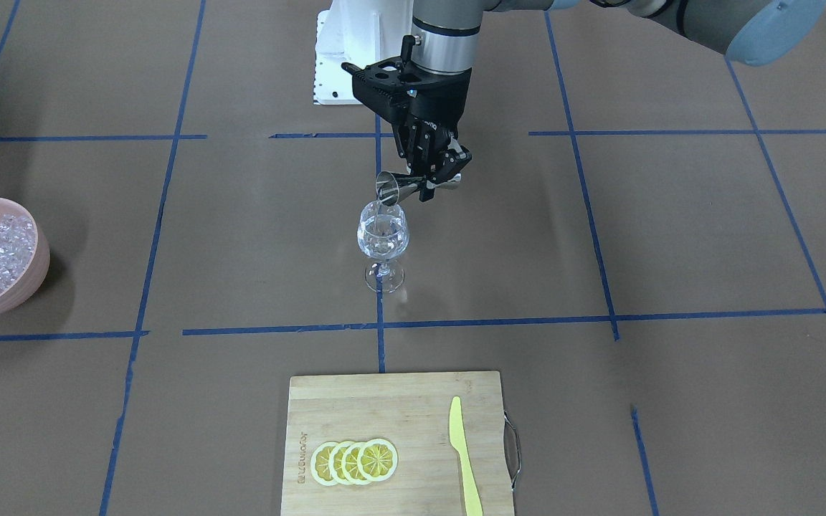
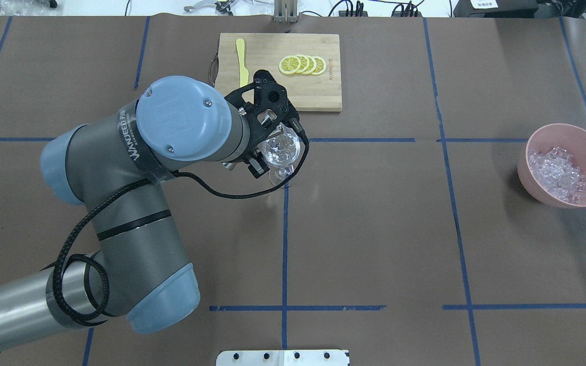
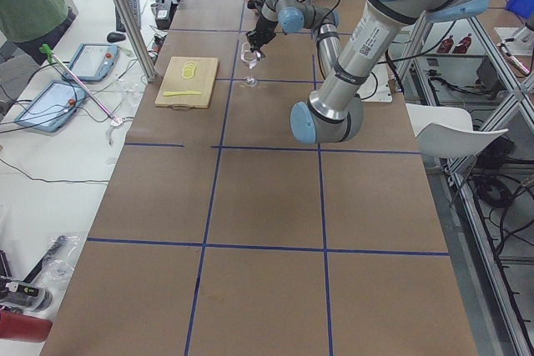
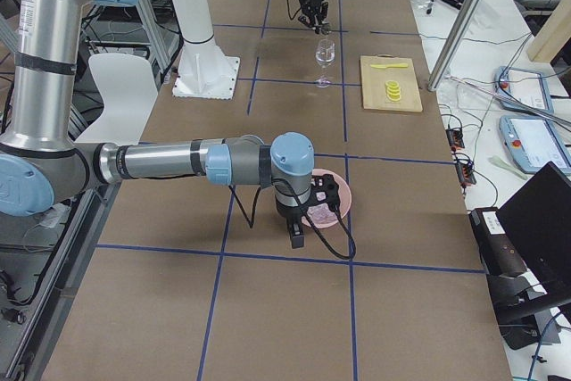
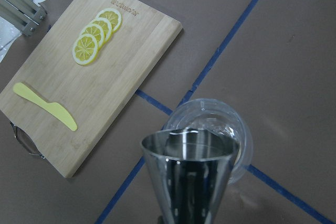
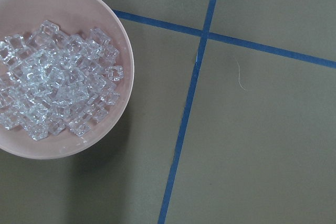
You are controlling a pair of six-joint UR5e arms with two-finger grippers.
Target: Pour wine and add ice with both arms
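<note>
Jigger tipped over the wine glass (image 1: 383,240), ice (image 6: 58,87) piled in its bowl!
Left fingers (image 1: 429,188) clamp tight on the steel jigger (image 1: 400,188), its mouth tilted over the glass mid-tabletop (image 1: 599,236). The ice, small clear glassy chunks, heaps in the pink bowl (image 1: 40,265) by the tabletop's right end. Right fingers (image 4: 295,236) hover there, wide open.

Brown paper-covered worktop (image 3: 267,206) gridded with blue tape (image 3: 250,246), flanked by a cable-strewn white bench (image 3: 58,156) and, opposite, a white chair (image 4: 116,73).
</note>
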